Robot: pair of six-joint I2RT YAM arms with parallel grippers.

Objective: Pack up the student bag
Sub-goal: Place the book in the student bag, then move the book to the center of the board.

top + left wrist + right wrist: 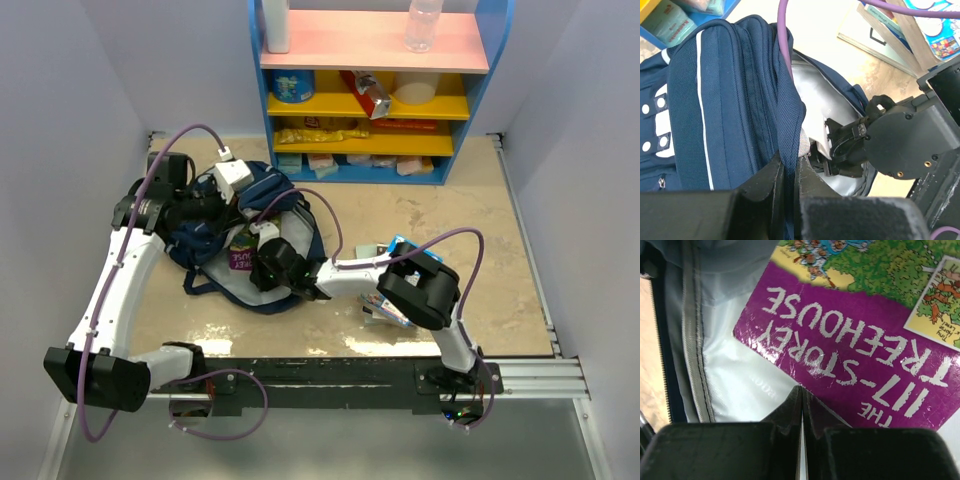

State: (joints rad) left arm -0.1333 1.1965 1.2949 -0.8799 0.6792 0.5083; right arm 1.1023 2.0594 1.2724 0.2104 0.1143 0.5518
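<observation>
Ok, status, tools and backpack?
Left tool shut on backpack edge, holding it open. Right tool shut, empty, inside above purple book. Purple cable over the opening.

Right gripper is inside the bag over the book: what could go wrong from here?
1. The left gripper pinches only a thin edge of the student bag; a slip could let the opening fall shut.
2. The right gripper, shut over the book, could snag the lining seam when withdrawn.
</observation>
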